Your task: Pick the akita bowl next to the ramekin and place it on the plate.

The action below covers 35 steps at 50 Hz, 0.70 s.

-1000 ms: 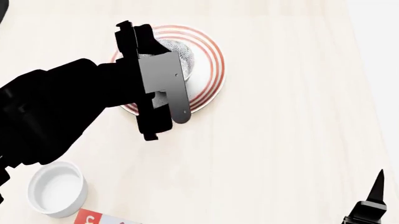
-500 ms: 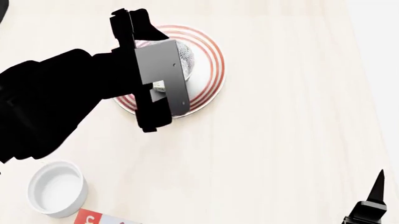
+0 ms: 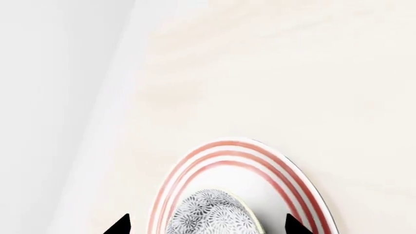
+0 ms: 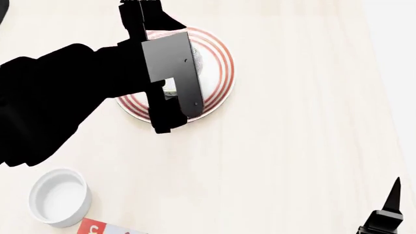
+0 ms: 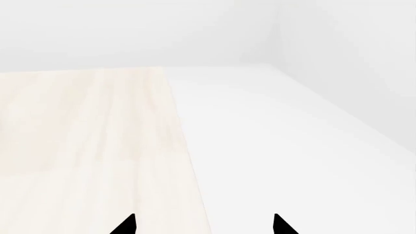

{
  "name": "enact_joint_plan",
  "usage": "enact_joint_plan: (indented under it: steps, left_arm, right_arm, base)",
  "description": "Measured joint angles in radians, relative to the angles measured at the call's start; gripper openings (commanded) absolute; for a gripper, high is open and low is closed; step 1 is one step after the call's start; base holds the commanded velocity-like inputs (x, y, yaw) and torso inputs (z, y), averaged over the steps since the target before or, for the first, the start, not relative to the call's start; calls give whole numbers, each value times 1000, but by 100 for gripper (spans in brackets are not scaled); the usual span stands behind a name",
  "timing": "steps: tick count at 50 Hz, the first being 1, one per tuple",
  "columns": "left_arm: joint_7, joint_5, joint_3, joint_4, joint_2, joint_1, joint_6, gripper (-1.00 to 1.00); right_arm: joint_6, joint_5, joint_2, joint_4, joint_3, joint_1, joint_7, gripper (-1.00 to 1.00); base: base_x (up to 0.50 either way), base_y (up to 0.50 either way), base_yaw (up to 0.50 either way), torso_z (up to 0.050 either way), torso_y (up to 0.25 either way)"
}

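The akita bowl point(image 3: 211, 217), grey-and-white speckled, sits on the red-ringed plate point(image 3: 286, 170). My left gripper point(image 3: 208, 225) is open, with one black fingertip on each side of the bowl and a gap to each. In the head view the left arm's dark wrist covers most of the bowl point(image 4: 198, 61) and the left part of the plate point(image 4: 221, 73). The plain white ramekin point(image 4: 60, 196) stands at the near left, apart from the plate. My right gripper point(image 5: 204, 226) is open and holds nothing, over the table's right edge.
A red box point(image 4: 97, 228) pokes in at the near edge beside the ramekin. The pale wooden table point(image 4: 293, 136) ends at the right in a white floor point(image 5: 293, 146). One finger of the right gripper point(image 4: 392, 197) shows at the near right corner.
The left arm has shifted toward the table's far side, still covering part of the plate's near rim. The bowl stays on the plate. The right arm has not moved.
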Motion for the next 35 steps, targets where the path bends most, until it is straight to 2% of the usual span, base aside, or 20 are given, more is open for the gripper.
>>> enact_joint_plan:
  steps: [20, 35]
  left_arm:
    - [-27, -56, -85, 206, -67, -82, -98, 100]
    - [-119, -159, -243, 404, -146, -118, -192, 100]
  right_arm:
    - [-4, -1, 3, -5, 0, -4, 3, 100]
    - [-10, -2, 4, -8, -1, -7, 4, 100]
  base:
    - [0, 0, 0, 0, 0]
    - [0, 0, 0, 0, 0]
